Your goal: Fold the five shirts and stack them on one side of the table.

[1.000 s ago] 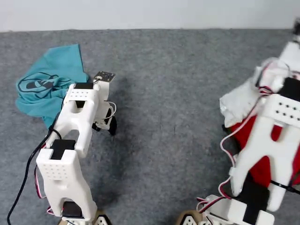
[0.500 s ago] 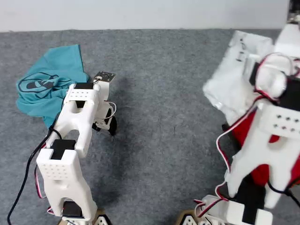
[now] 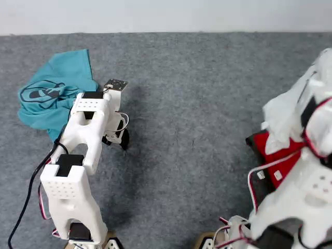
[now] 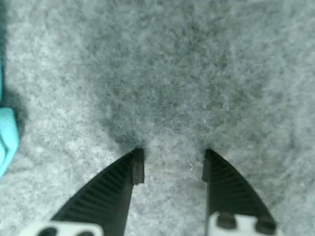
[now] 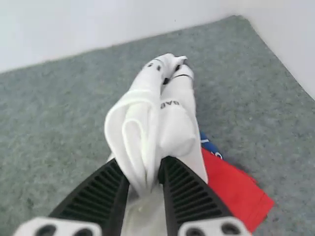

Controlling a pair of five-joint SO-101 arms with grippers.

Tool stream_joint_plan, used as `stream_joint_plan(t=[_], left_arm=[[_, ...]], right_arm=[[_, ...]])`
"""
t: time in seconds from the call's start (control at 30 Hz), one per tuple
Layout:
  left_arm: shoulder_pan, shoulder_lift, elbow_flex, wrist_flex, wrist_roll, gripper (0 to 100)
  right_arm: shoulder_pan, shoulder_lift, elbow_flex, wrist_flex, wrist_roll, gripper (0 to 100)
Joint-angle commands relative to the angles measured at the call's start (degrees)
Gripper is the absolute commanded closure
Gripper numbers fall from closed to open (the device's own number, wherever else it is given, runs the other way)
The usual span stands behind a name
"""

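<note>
1. Your right gripper [image 5: 142,168] is clamped on the white shirt [image 5: 157,113], held up above the table's right side. The shirt hangs bunched in thick folds, with small dark print on the cloth.
2. Under it lies the red shirt [image 5: 231,189], folded flat on the stack, with a blue scrap at its edge.
3. Your left gripper [image 4: 170,164] is spread apart, gripping nothing, low over the mat.
4. The teal shirt [image 3: 49,93] sits rumpled at the far left, just beside that arm, dark graphic up.

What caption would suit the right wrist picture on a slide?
Right gripper clamps a bunched white shirt above a red shirt on the grey table.
</note>
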State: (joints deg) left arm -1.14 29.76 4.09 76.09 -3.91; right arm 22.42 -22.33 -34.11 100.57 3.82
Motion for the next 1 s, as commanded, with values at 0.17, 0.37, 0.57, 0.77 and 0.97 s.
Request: stream_joint_plan(t=[0.17, 0.37, 0.57, 0.77, 0.97], left_arm=[[-0.1, 0.2, 1.1, -1.4, 0.2, 81], [-0.1, 0.2, 1.1, -1.4, 0.2, 81], [-0.1, 0.2, 1.1, -1.4, 0.2, 81], [-0.1, 0.2, 1.1, -1.4, 0.2, 81], [-0.1, 0.2, 1.2, -1.3, 0.3, 81]], right_arm=[[0.9, -9.7, 18.5, 0.9, 5.2, 98.8], [6.2, -11.2, 31.1, -9.8, 11.1, 98.8], [18.5, -11.5, 40.1, -16.9, 16.6, 98.8], [26.2, -11.1, 47.6, -22.9, 20.2, 98.8], [28.0, -11.1, 63.4, -41.7, 21.5, 98.8]])
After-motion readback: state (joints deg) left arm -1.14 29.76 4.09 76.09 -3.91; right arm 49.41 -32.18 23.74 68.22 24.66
